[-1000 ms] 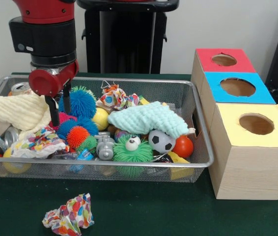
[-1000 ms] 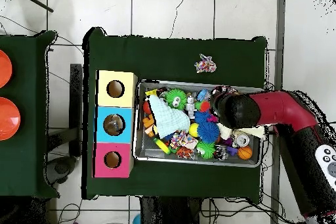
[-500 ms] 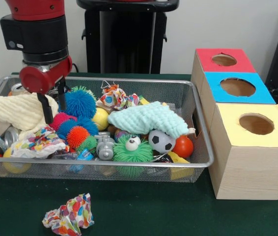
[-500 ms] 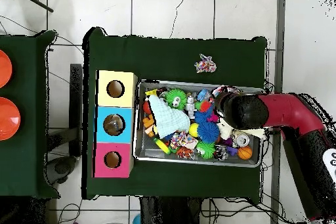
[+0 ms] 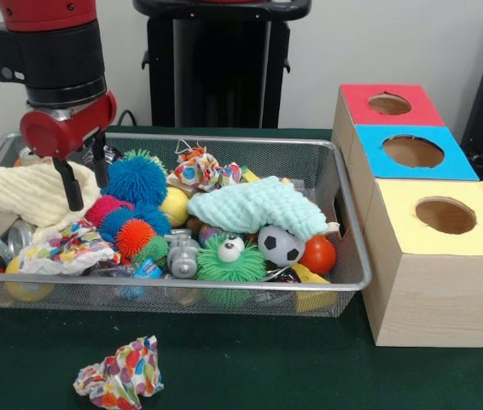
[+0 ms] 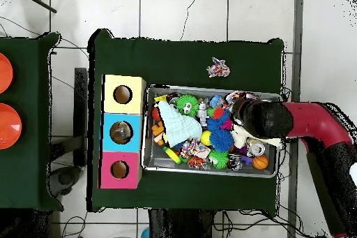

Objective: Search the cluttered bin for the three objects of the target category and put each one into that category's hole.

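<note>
Front view: gripper (image 5: 85,178) hanging over the left end of the wire bin (image 5: 352,256), two thin black fingers spread apart, nothing between them. One finger tip over the cream towel (image 5: 20,192), the other beside the blue spiky ball (image 5: 137,179). Target category not stated; likely the spiky rubber balls, judging by position. Just right of the fingers: the blue one, then a pink spiky ball (image 5: 103,207) and an orange spiky ball (image 5: 134,236) nearer, a green googly-eyed one (image 5: 229,259) toward the middle. Probably light, soft, springy; tendrils give under pressure, so a grip across the core, not the hair tips, or it slips out. Mint cloth (image 5: 258,205) draped over the centre, limp, apt to drag along if snagged. Soccer ball (image 5: 281,245) and red ball (image 5: 318,254) at the right end, smooth, prone to rolling. Crumpled paper wad (image 5: 120,373) outside the bin, near side. Sorting box at far right: red hole (image 5: 389,104), blue hole (image 5: 412,151), yellow hole (image 5: 445,215).
</note>
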